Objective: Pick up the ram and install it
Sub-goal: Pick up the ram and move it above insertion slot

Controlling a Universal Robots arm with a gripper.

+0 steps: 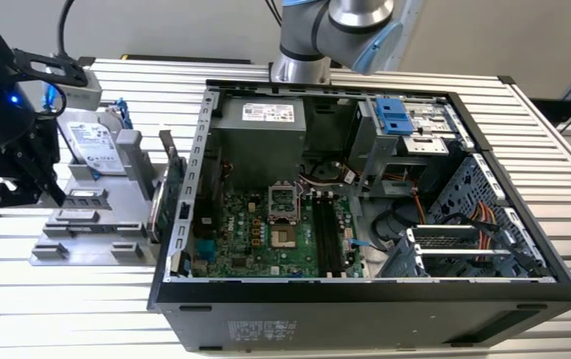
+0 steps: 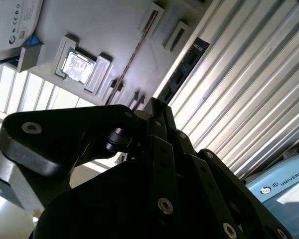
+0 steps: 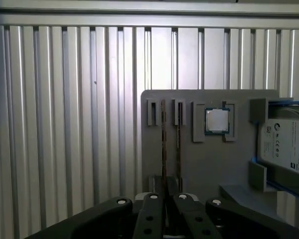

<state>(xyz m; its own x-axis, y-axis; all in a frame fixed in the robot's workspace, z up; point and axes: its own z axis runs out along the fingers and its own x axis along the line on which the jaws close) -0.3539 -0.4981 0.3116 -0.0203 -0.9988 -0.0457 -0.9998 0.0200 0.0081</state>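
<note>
Jaws hide one end of the ram (image 3: 163,142).

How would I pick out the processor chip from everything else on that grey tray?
Find the grey tray beside the open computer case. In the first wrist view, the processor chip sits in its own recess between two thin ram sticks standing on edge and the hard drive. It is the only square, silvery piece.

open computer case (image 1: 365,314) on slatted table (image 1: 55,314) | motherboard (image 1: 255,243) inside | hard drive (image 1: 96,146) on grey holder (image 1: 85,241) | chip (image 3: 217,120), probably a processor
</note>
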